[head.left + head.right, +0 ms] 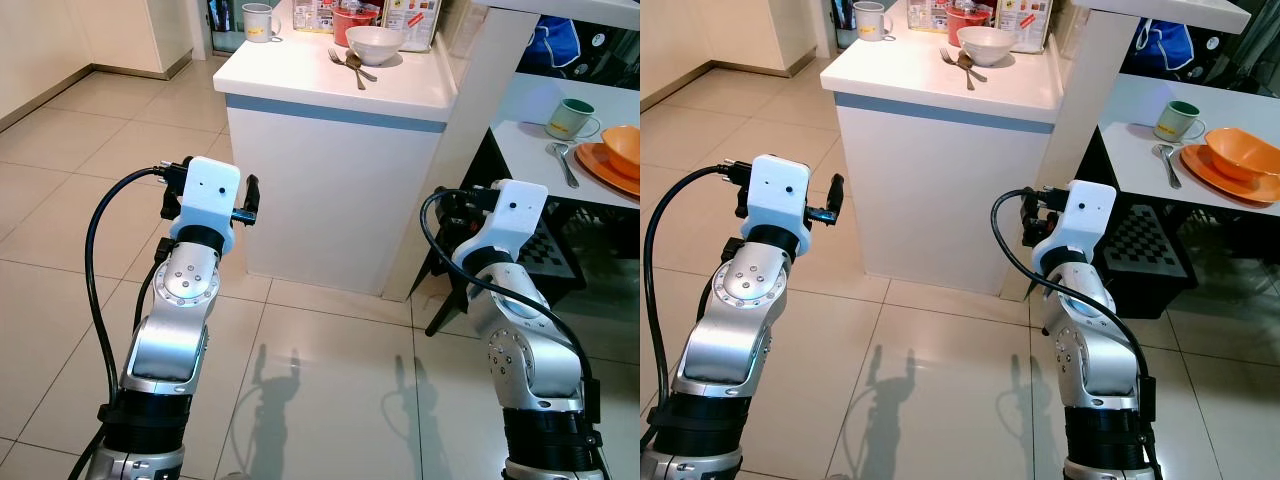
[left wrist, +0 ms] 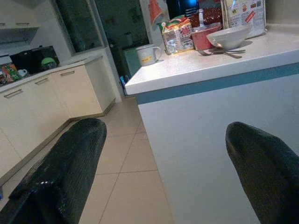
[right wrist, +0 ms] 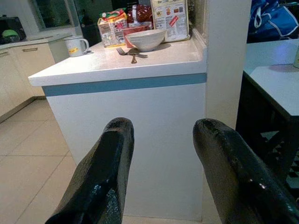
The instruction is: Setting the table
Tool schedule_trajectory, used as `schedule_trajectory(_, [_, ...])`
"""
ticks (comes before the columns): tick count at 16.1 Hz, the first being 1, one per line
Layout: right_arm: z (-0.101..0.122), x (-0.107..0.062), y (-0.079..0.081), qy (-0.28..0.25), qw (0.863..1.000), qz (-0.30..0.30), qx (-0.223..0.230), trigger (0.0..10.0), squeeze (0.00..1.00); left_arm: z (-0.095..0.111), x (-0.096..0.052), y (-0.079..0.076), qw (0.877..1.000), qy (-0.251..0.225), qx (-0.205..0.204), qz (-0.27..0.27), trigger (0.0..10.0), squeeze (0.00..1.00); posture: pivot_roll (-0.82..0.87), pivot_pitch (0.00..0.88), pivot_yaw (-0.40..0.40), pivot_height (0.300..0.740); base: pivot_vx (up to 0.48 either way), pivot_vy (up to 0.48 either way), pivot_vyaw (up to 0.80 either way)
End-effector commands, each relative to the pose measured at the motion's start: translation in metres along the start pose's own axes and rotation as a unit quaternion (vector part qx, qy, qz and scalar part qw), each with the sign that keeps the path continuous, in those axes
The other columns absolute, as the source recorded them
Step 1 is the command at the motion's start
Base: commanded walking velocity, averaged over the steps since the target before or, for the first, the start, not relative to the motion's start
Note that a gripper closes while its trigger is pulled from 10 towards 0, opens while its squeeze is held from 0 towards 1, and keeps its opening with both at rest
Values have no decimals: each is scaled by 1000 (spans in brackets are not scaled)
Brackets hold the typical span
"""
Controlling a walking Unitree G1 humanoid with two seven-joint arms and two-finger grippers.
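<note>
A white bowl stands on the white counter ahead, with a fork and a spoon lying beside it and a white mug at the far left corner. On the dining table to the right are an orange bowl on an orange plate, a green-and-white mug and a spoon. My left gripper is open and empty, raised in front of the counter's side. My right gripper is also open and empty, held lower, facing the counter and the pillar.
Food packets and a red container line the back of the counter. A white pillar stands between the counter and the table. A black crate sits under the table. Beige tiled floor spreads to the left, with cabinets beyond.
</note>
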State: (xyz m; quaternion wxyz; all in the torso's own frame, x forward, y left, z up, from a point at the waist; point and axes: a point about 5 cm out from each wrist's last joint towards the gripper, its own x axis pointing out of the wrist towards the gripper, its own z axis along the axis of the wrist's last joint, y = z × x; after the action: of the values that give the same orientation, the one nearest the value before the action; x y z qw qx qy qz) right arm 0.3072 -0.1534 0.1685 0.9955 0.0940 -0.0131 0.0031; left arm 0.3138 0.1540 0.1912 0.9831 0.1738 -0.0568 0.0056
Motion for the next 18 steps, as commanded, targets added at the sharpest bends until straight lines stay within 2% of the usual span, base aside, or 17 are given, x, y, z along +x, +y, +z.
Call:
schedule_trajectory(1, [3,-1,-3,-1,1000,-3,-4,10000,0,3,-2,-1,1000,-4,-2,0,10000,0,-10,0,-64,740,0,0,0])
schedule_trajectory(6, [3,-2,-1,-1,1000,3,-9,10000,0,3,-3,-1,1000,-5,-4,-2,10000,0,-9,0,-67,740,0,0,0])
schedule_trajectory(11, [2,-2,3,1,999,25,-33,10000,0,3,-5,-1,1000,-7,-7,-3,10000,0,-7,0,-73,740,286,0,0])
schedule_trajectory(16, [2,-2,4,2,999,30,-38,10000,0,3,-5,-1,1000,-7,-8,-2,10000,0,-6,0,-74,740,325,0,773])
schedule_trajectory(18, [2,-2,4,1,999,28,-33,10000,0,3,-5,-1,1000,-7,-9,-2,10000,0,-8,0,-76,740,330,0,219])
